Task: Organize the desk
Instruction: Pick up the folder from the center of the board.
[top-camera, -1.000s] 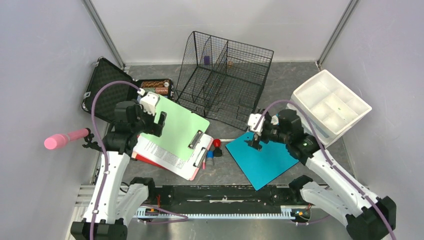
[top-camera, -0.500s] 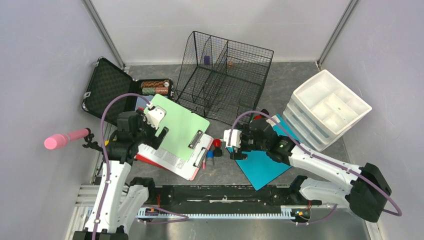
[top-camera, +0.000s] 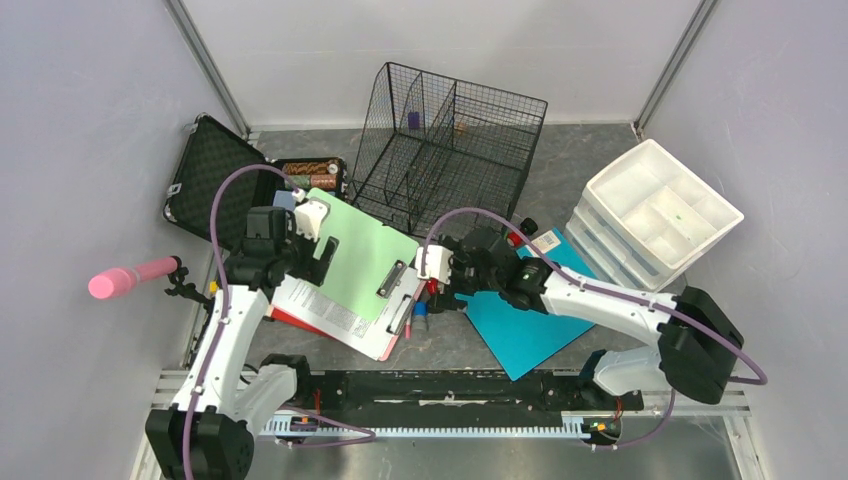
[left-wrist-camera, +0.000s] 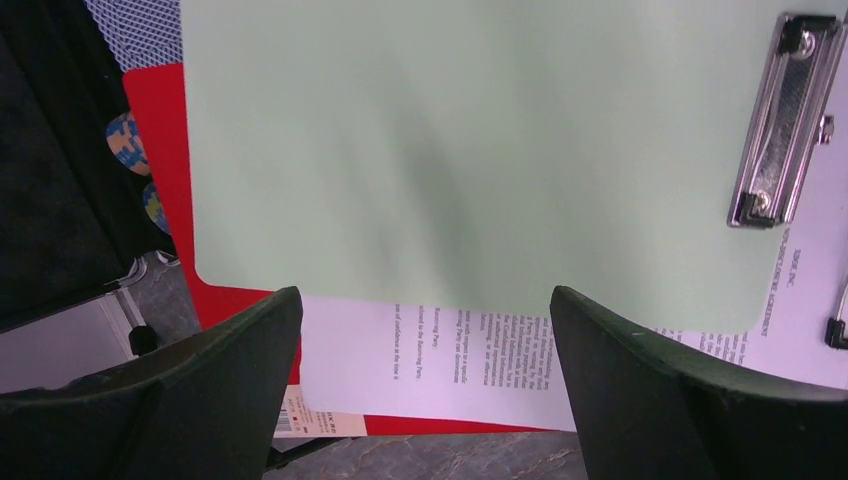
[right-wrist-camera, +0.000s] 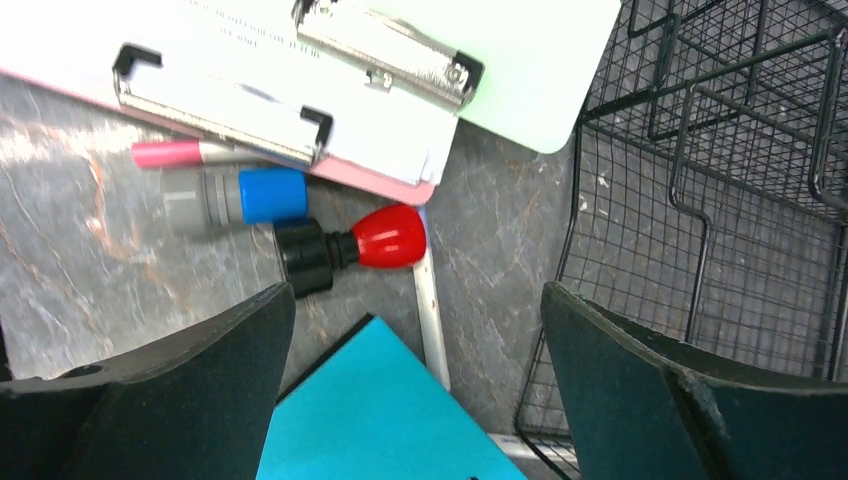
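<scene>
On the dark mottled desk (top-camera: 570, 170) a green clipboard (top-camera: 360, 250) lies on a white printed clipboard (top-camera: 340, 315) and a red folder (top-camera: 285, 320). My left gripper (top-camera: 325, 255) hovers open over the green board's near-left edge (left-wrist-camera: 460, 150), with the printed sheet (left-wrist-camera: 450, 350) between its fingers and nothing held. My right gripper (top-camera: 453, 288) is open above the left corner of a teal notebook (top-camera: 525, 325). Just ahead of it lie a red-capped black stamp (right-wrist-camera: 385, 237), a blue-capped marker (right-wrist-camera: 270, 195), a pink pen (right-wrist-camera: 165, 153) and a white pen (right-wrist-camera: 430, 310).
A black wire rack (top-camera: 450, 150) stands at the back centre, close to my right gripper's far side (right-wrist-camera: 720, 200). A white drawer organiser (top-camera: 655, 215) sits at the right. An open black case (top-camera: 215, 180) is at the back left. A pink handle (top-camera: 130, 278) juts from the left wall.
My right arm has swung left from over the teal notebook's middle to its left corner beside the stamp. My left gripper has come down lower over the green clipboard. Both stayed open.
</scene>
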